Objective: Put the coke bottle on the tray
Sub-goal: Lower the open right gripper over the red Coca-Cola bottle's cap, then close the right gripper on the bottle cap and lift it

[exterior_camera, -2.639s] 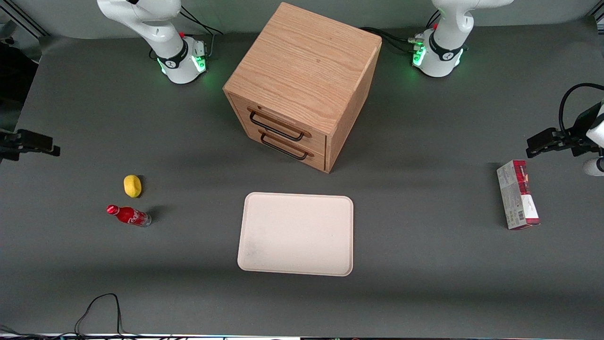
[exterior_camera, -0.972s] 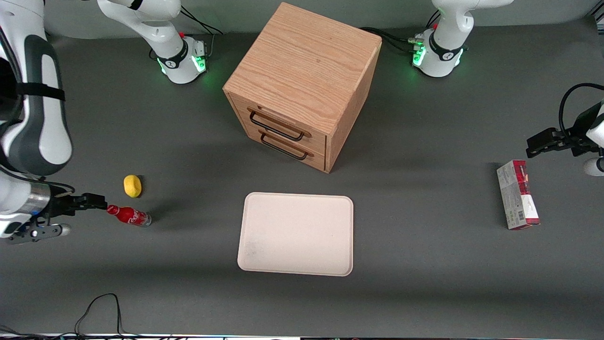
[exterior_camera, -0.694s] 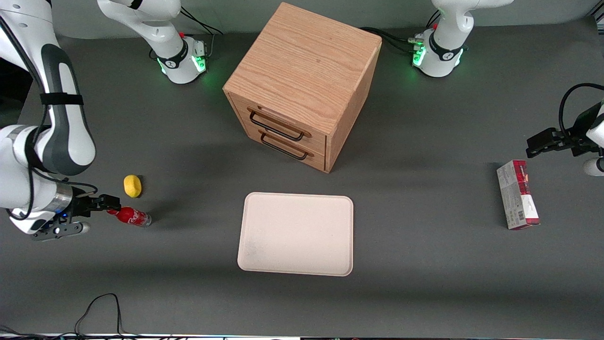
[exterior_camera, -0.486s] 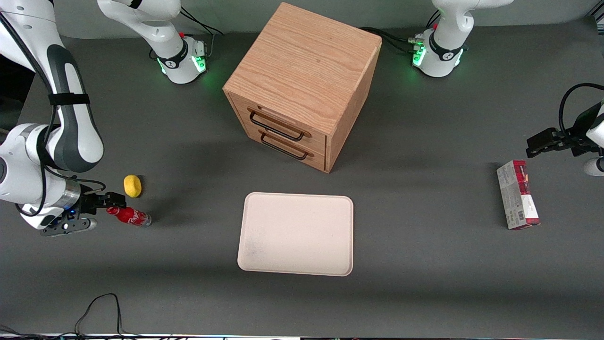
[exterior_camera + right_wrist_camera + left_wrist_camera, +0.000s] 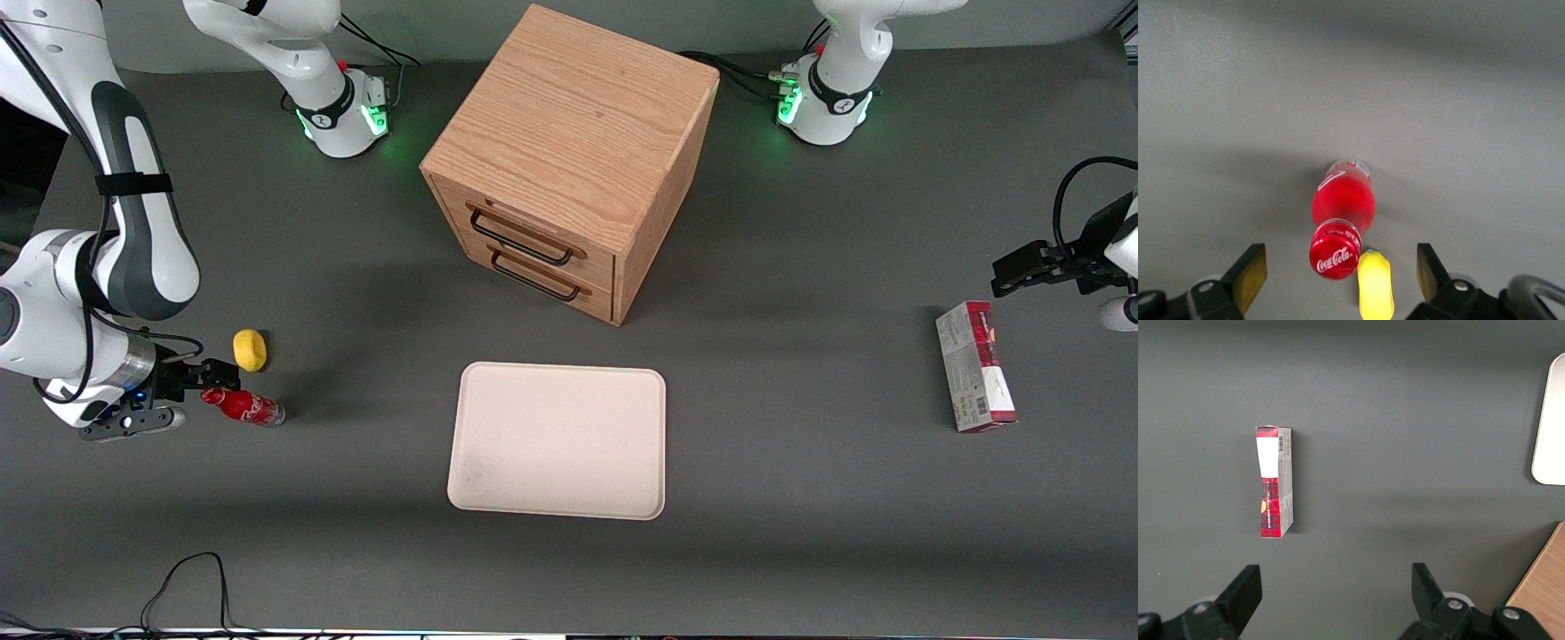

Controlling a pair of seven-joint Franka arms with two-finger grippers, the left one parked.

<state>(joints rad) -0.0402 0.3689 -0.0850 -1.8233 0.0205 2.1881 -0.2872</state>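
- The gripper sits low over the bench at the working arm's end, its fingers spread wide and holding nothing.
- In the right wrist view the fingers stand apart on either side of the coke bottle's cap, clear of it.
- The coke bottle appears to stand upright on the bench, though the front view makes it look tipped; its red cap points toward the gripper.
- A yellow lemon-like lump lies near the bottle, farther from the front camera.
- The tray lies flat mid-bench, well apart from the bottle, with nothing on it.
- A wooden drawer cabinet stands near the tray, farther from the front camera.
- A red-and-white carton lies toward the parked arm's end.
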